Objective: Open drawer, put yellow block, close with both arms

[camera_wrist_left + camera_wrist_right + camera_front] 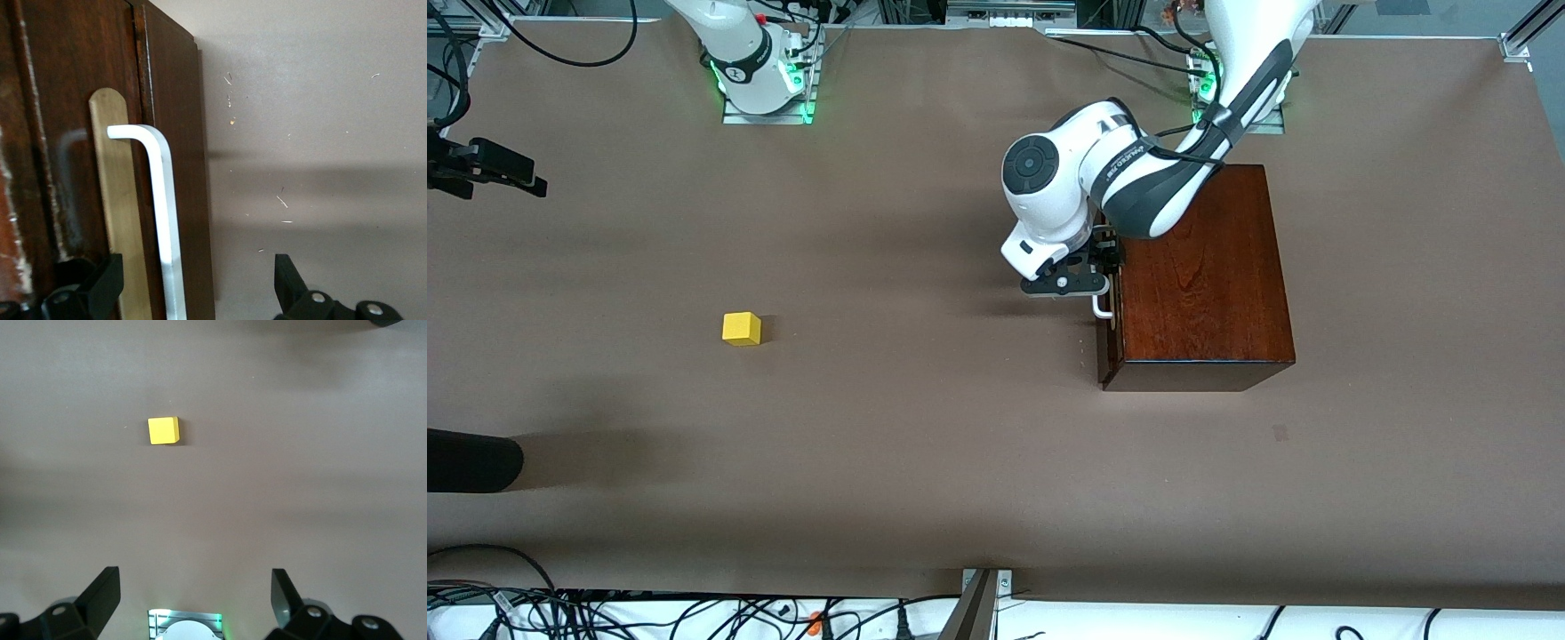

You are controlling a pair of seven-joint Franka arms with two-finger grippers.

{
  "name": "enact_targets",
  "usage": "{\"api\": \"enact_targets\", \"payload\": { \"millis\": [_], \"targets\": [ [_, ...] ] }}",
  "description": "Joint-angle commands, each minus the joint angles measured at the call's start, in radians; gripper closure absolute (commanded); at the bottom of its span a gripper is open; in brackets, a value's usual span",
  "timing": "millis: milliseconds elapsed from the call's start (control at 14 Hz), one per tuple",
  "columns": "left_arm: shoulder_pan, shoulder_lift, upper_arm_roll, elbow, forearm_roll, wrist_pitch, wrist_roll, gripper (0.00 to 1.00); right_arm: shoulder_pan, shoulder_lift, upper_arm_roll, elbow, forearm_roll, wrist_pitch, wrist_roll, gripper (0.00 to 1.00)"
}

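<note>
Straddling handle (160, 200): open left tool (193, 293)

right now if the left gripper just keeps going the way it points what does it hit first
Most likely the drawer front: the left gripper is open, with the white loop handle between its fingers. How far off the front is stays unclear.

one yellow block (742, 328), one drawer (1110, 307), two arms (1129, 178)

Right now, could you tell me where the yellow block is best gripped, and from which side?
Come straight down on the yellow block and pinch two opposite side faces. It sits flat on the table with nothing beside it, and its faces are flat and parallel. The open right gripper looks wide enough to straddle it.
</note>
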Motion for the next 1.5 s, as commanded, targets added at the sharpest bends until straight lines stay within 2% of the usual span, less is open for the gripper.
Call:
{"api": "enact_targets", "payload": {
  "millis": [0, 1069, 1425],
  "targets": [
    [-0.012, 0.021, 0.001, 0.002, 0.054, 0.014, -0.043, 0.0, -0.01, -0.004, 0.005, -0.001, 0.007, -0.008, 0.006, 0.0],
    [-0.04, 0.064, -0.001, 0.022, 0.084, 0.051, -0.086, 0.0, -0.008, -0.004, 0.006, -0.001, 0.007, -0.008, 0.006, 0.0],
    [-0.069, 0.097, -0.001, 0.083, 0.082, 0.057, -0.126, 0.0, -0.008, -0.004, 0.006, -0.001, 0.007, -0.008, 0.006, 0.0]
  ]
}}
